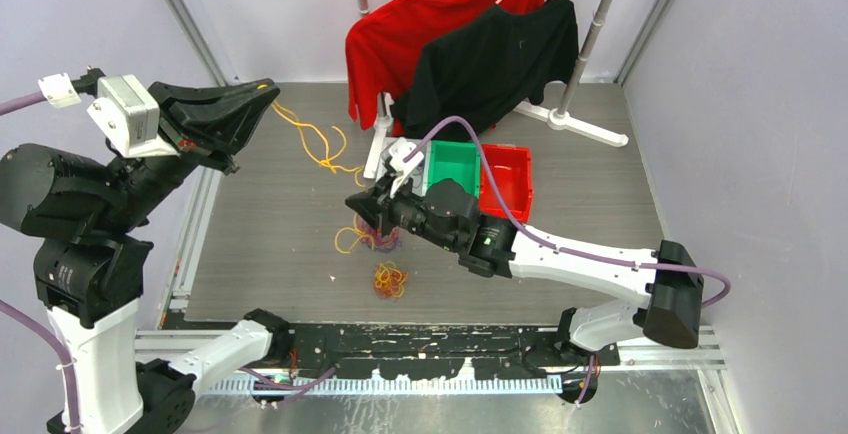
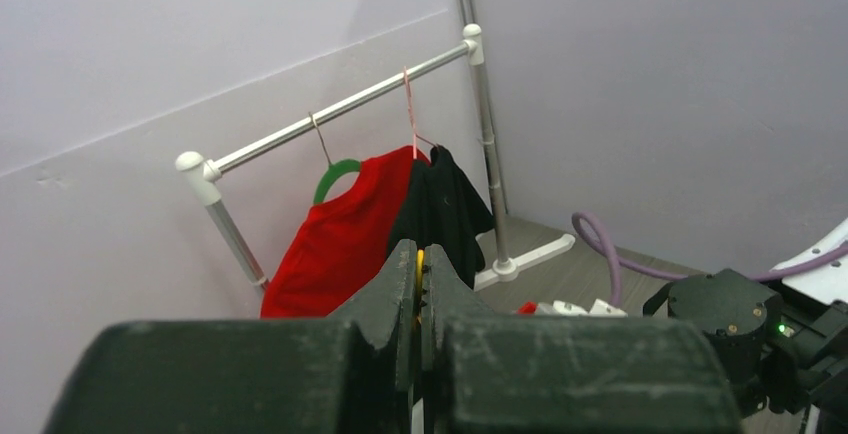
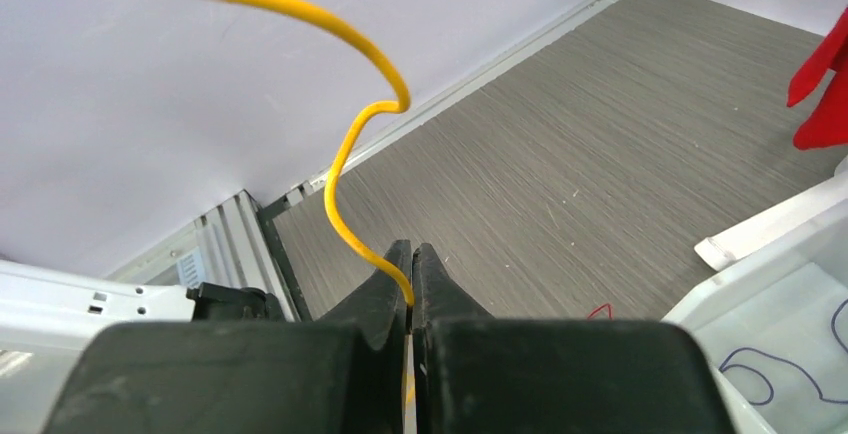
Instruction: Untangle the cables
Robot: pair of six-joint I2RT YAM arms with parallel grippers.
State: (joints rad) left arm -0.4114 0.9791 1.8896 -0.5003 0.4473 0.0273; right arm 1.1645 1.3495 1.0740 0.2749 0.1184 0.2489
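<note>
Cables in three spots on top cam: long yellow cable [image 1: 318,144] hanging from left gripper [image 1: 268,92] over table [image 1: 600,154], mixed yellow-purple bunch [image 1: 368,241] just by right gripper [image 1: 360,204], small red-yellow bunch [image 1: 390,280] nearer arm bases. Green bin [image 1: 452,166] & red bin [image 1: 506,180] side by side, touching, behind right arm; insides too small to tell. Also top cam only: left gripper up high, well apart from right one. Right wrist cam only: right gripper [image 3: 411,274] squeezed tight on yellow cable [image 3: 352,144], cable curling up & away to the left; white bin [image 3: 745,289] at lower right w/ thin purple cable [image 3: 762,379] lying in it. Left wrist cam only: left gripper [image 2: 419,259] clamped shut on bit of yellow cable [image 2: 420,262]; red shirt [image 2: 345,239] & black shirt [image 2: 440,204] on rail [image 2: 330,114] beyond.
</note>
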